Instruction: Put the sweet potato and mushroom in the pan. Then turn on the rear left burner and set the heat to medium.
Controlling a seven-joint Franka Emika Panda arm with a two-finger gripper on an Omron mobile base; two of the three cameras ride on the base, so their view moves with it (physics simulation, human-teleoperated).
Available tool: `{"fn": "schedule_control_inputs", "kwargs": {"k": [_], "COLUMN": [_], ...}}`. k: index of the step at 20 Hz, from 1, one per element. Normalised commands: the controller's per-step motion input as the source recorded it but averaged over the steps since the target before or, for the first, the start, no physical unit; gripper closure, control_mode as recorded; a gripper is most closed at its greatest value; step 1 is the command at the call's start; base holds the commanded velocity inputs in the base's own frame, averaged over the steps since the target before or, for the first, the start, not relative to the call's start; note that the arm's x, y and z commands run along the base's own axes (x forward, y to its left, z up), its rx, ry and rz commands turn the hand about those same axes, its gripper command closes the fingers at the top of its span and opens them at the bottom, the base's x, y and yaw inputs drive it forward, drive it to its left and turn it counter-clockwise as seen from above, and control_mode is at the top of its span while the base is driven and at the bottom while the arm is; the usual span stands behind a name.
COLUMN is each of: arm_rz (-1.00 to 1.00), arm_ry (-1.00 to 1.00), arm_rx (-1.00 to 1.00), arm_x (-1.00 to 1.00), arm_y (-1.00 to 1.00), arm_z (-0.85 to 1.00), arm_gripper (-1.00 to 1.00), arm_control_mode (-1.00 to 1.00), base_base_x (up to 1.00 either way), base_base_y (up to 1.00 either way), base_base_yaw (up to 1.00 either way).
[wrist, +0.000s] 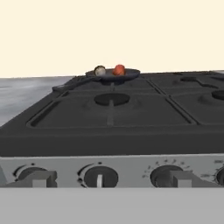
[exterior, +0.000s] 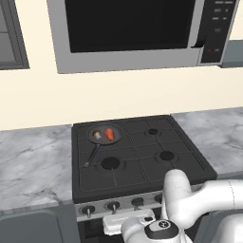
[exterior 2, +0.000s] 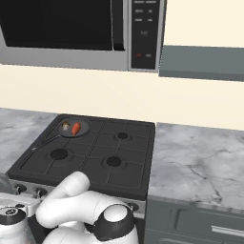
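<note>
Hand view looks level along the stove front: a row of knobs sits right ahead of the claw [wrist: 109, 179], the second-from-left knob [wrist: 99, 176] dead centre between the two finger tips [wrist: 38, 179]. Claw is spread as wide as it goes, holding nothing, touching nothing; the tips stand either side of that knob and look just short of the panel, though contact is hard to judge here.

Food step looks done. Pan [exterior: 105, 134] sits on the rear left burner, far ahead of the claw and slightly above its line, handle running back toward the front left. Sweet potato [exterior: 109, 134] and mushroom [exterior: 97, 135] both lie inside the pan, side by side, mushroom on the left.

Remaining thing to handle is a burner knob: judged rigid, small, round with a raised pointer ridge, smooth and maybe slippery if pinched on the round edge. Best hold is across the ridge or flat sides, squeezing firmly, then rotating the wrist. Light turning force should do; overshoot past medium is the risk. Which knob maps to the rear left burner cannot be told from these frames; panel markings are too small.
</note>
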Motion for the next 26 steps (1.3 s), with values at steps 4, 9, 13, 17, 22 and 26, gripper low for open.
{"fn": "schedule_control_inputs", "kwargs": {"k": [4, 9, 13, 17, 22, 26], "arm_rz": [0.02, 0.0, 0.0, 0.0, 0.0, 0.0], "arm_ry": [0.0, -0.04, -0.08, -0.06, 0.0, 0.0], "arm_rx": [-0.05, -0.01, 0.0, 0.0, 0.0, 0.0], "arm_x": [0.0, 0.04, 0.09, 0.17, 0.42, 0.42], "arm_y": [-0.03, 0.0, 0.0, -0.02, 0.0, -0.06], "arm_z": [-0.09, -0.2, -0.01, 0.0, 0.0, -0.02], "arm_gripper": [-1.0, -1.0, -1.0, -1.0, -1.0, -1.0], "arm_control_mode": [-1.0, -1.0, -1.0, -1.0, -1.0, -1.0], "base_base_x": [0.0, 0.0, 0.0, 0.0, 0.0, 0.0], "base_base_y": [0.0, 0.0, 0.0, 0.0, 0.0, 0.0], "base_base_yaw": [0.0, 0.0, 0.0, 0.0, 0.0, 0.0]}}
